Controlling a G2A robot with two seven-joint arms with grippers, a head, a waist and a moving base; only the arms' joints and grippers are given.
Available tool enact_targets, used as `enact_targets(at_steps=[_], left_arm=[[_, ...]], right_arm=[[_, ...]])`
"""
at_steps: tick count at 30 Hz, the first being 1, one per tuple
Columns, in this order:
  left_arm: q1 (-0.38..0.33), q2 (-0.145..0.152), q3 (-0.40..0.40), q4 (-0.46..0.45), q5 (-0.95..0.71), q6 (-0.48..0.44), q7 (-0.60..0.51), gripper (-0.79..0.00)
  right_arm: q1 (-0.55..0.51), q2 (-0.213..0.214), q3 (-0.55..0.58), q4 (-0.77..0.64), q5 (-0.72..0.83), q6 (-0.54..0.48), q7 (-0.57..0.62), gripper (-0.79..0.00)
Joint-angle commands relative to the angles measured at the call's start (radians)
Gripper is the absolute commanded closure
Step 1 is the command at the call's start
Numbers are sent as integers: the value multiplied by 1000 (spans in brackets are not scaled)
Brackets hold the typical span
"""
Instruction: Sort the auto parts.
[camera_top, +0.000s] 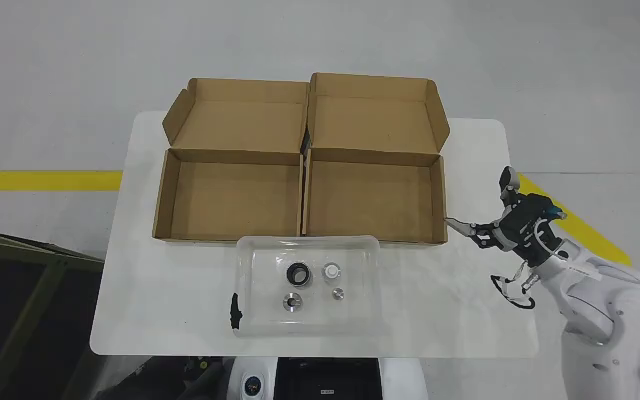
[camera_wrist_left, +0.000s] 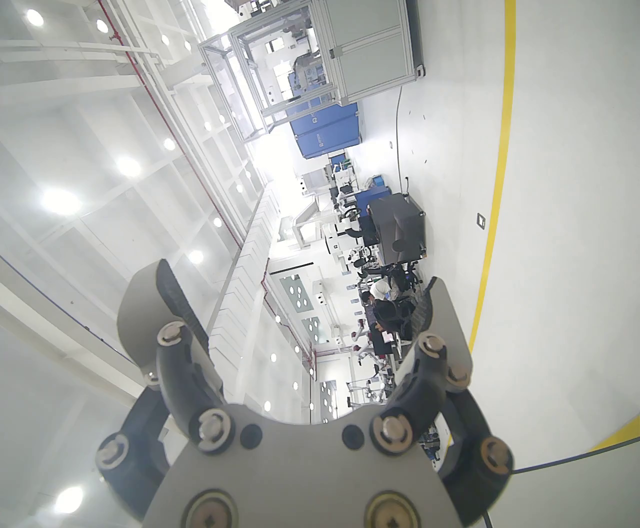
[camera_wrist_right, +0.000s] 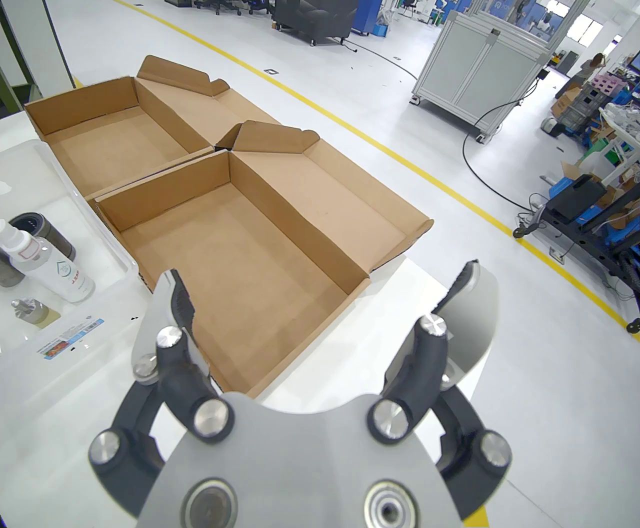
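A clear plastic tray (camera_top: 245, 250) at the table's front holds the parts: a black ring-shaped bushing (camera_top: 296, 273), a white bottle (camera_top: 331, 270), a metal fitting (camera_top: 291, 302) and a small metal piece (camera_top: 338, 293). In the right wrist view the bushing (camera_wrist_right: 42, 230), bottle (camera_wrist_right: 45, 265) and small metal piece (camera_wrist_right: 30, 311) stand in the tray (camera_wrist_right: 120, 260). My right gripper (camera_top: 478, 252) (camera_wrist_right: 322, 277) hangs open and empty beside the right box's front right corner. My left gripper (camera_wrist_left: 300, 295) is open, empty, and faces the hall and its ceiling.
Two open cardboard boxes, left (camera_top: 228, 200) and right (camera_top: 372, 200), sit side by side behind the tray, lids folded back. A small black object (camera_top: 235, 310) lies at the tray's front left corner. Bare white table (camera_top: 470, 310) lies right of the tray.
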Motion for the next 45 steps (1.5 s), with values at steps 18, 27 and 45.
enact_targets(at_steps=[18,27,45], left_arm=[[0,0,0,0,0,0,0,-785],[0,0,0,0,0,0,0,-785],[0,0,0,0,0,0,0,-785]], right_arm=[[74,11,-110,-12,-85,-42,25,-785],[137,20,-294,-35,-128,-131,92,-785],[185,37,-625,-87,-121,-160,284,-785]])
